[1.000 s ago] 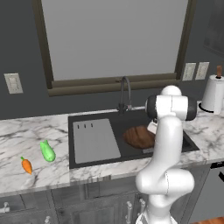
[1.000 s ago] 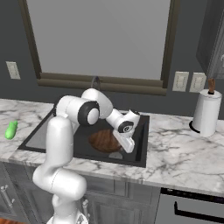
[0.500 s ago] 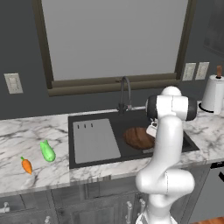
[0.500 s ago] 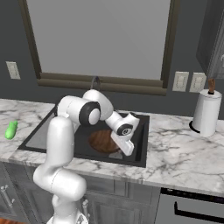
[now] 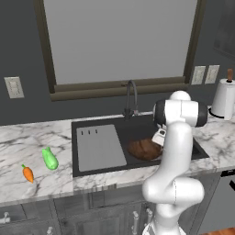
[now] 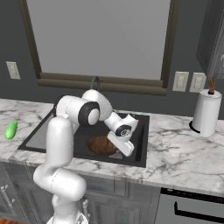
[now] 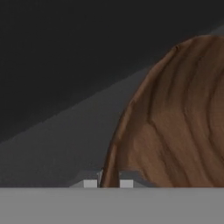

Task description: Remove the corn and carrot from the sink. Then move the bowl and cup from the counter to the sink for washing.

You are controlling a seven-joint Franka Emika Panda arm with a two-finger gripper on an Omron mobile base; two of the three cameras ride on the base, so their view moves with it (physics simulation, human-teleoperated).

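**Bowl in the sink, rim pinched by the hand**

Start at your far left in the left base view: the carrot (image 5: 28, 173) lies on the table (image 5: 32, 142), near its front edge, and the corn (image 5: 49, 159) lies just beside it, a little further back and to the right. The two are close but apart. In the right base view you can see the corn (image 6: 11, 130) again, at the left edge of the table (image 6: 183, 148), clear of the sink (image 6: 139, 131).

Move right and you reach the sink (image 5: 98, 126). Its grey drainboard (image 5: 99, 148) fills the left part, and the faucet (image 5: 131, 98) rises behind the basin. The bowl (image 5: 143, 148) sits down in the black basin, right of the drainboard, upright so far as you can tell.

The hand (image 6: 123, 147) reaches down into the basin at the bowl's (image 6: 101, 145) right side. In the hand view, the bowl's (image 7: 179, 127) wood-grain rim runs straight between the two finger tips (image 7: 90, 183), which stand close on either side of it, so you have the hand clenched on the bowl's rim.

Further right, a paper towel roll (image 5: 225, 98) stands on the table near the back wall, well apart from the sink.
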